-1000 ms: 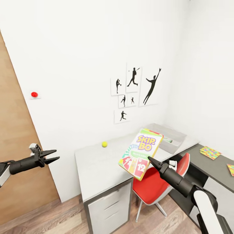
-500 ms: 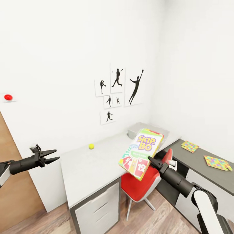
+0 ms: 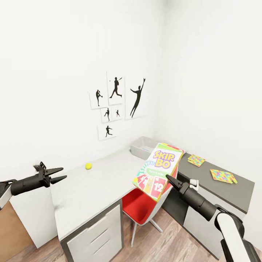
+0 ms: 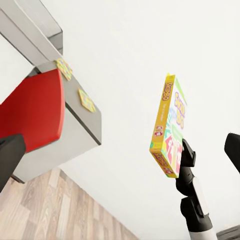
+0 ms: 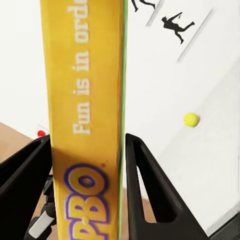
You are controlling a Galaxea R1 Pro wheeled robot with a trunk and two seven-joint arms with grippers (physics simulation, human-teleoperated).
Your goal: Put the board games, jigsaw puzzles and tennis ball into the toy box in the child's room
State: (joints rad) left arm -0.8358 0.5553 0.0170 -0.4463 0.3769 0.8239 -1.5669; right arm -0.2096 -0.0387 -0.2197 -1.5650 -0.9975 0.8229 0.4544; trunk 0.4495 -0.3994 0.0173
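From the head camera, the right claw (image 3: 170, 179) grips the lower corner of the Skip-Bo box (image 3: 157, 170), held tilted in the air above the red chair (image 3: 140, 207). The left claw (image 3: 58, 174) hangs wide open and empty beside the desk (image 3: 91, 189). On the desk lie the tennis ball (image 3: 88, 166) and the toy box (image 3: 140, 148) (in the corner), and on the dark-topped cabinet to the right two puzzles (image 3: 196, 159) (image 3: 222, 175)

The left wrist camera shows the box edge-on

The right wrist camera shows both fingers (image 5: 150, 190) pressing the yellow spine
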